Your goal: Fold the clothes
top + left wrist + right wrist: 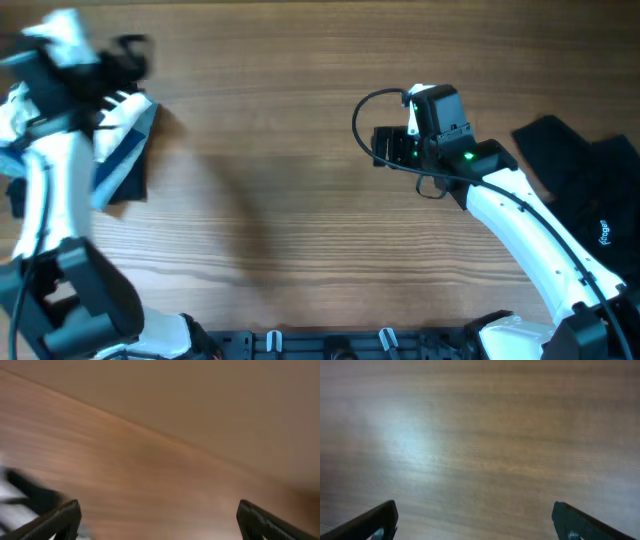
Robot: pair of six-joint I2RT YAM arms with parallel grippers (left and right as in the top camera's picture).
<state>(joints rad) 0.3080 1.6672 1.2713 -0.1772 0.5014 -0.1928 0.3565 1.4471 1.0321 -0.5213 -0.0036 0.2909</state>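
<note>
A folded pile of clothes [120,150], white with blue and dark parts, lies at the far left of the wooden table [270,200]. Its edge shows blurred in the left wrist view [20,502]. A black garment with a small white logo [575,185] lies spread at the right edge. My left gripper [132,52] is blurred, just above and behind the folded pile; its jaws [157,512] are open and empty. My right gripper [384,148] hovers over bare wood at the centre right, left of the black garment; its jaws [475,512] are open and empty.
The left arm's white links [45,190] run down the left side, partly over the pile. The right arm [530,230] reaches in from the bottom right, beside the black garment. Dark mounts [330,342] line the front edge.
</note>
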